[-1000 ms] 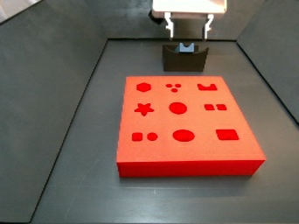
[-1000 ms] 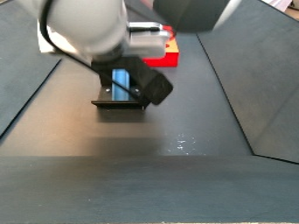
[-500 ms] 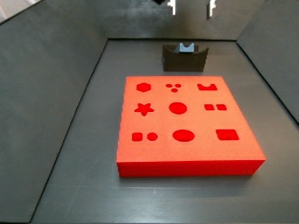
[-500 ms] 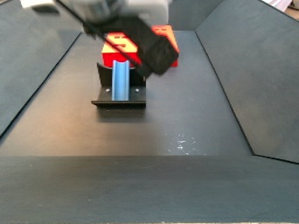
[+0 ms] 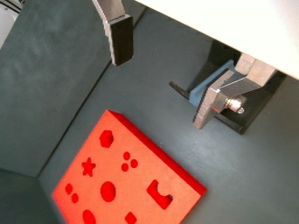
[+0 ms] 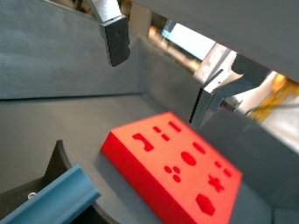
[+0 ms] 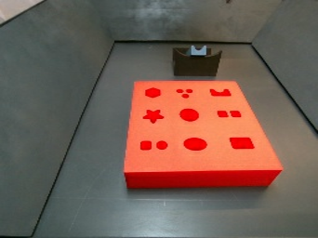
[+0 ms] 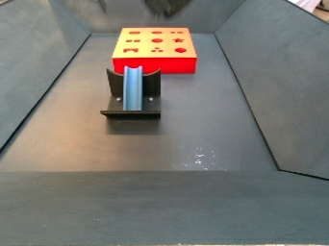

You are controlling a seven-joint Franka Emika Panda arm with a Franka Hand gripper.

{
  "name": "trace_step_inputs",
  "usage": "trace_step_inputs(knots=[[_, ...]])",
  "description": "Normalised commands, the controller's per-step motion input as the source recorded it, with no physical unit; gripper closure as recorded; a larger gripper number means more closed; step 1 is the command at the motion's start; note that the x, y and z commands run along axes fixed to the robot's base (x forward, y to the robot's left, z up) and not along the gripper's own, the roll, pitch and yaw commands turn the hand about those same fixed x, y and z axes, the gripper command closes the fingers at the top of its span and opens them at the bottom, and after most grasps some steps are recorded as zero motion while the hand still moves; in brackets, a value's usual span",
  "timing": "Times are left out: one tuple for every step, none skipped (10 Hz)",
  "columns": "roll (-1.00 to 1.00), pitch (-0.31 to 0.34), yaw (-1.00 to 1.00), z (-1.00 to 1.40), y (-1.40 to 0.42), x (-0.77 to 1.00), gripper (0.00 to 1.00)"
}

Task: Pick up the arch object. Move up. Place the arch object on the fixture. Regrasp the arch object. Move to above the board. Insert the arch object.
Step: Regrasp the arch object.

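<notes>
The light blue arch object (image 8: 134,88) lies lengthwise in the notch of the dark fixture (image 8: 130,111), free of any grip. It also shows as a small pale piece (image 7: 196,49) on top of the fixture (image 7: 195,64). The red-orange board (image 7: 199,130) with its shaped cutouts lies flat next to the fixture. My gripper (image 5: 163,74) hangs high above the floor, open, with nothing between its silver fingers (image 5: 117,39). Both wrist views look down past the gripper (image 6: 162,74) to the arch object (image 5: 211,83) (image 6: 59,199) and the board (image 5: 122,175) (image 6: 176,162).
Sloping dark grey walls (image 7: 62,84) enclose the dark floor (image 8: 193,173) on all sides. The fixture (image 6: 56,157) stands near one end wall, a short gap from the board (image 8: 158,48).
My gripper has risen straight up from the fixture and left both side views. The arch object stays behind, resting on the fixture.
</notes>
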Motion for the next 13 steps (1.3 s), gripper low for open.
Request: trace_step_inputs(knots=[[1.00, 0.024, 0.01, 0.05, -0.15, -0.05, 0.00], [1.00, 0.026, 0.01, 0.05, -0.05, -0.03, 0.00], [1.00, 0.023, 0.01, 0.03, -0.04, -0.03, 0.00], [1.00, 0.019, 0.01, 0.01, -0.04, -0.03, 0.00], [1.00, 0.013, 0.01, 0.02, -0.03, -0.04, 0.00], [1.00, 0.006, 0.01, 0.02, -0.03, -0.05, 0.00], [1.00, 0.000, 0.01, 0.01, -0.03, -0.05, 0.00], [1.00, -0.005, 0.01, 0.01, -0.02, -0.05, 0.00], [1.00, -0.013, 0.01, 0.00, -0.02, -0.04, 0.00], [1.00, -0.021, 0.01, 0.01, -0.02, -0.04, 0.00], [1.00, -0.026, 0.01, 0.00, -0.02, -0.03, 0.00], [1.00, -0.029, 0.01, 0.00, -0.02, -0.03, 0.00], [1.00, -0.029, 0.02, 0.01, -0.02, -0.03, 0.00]])
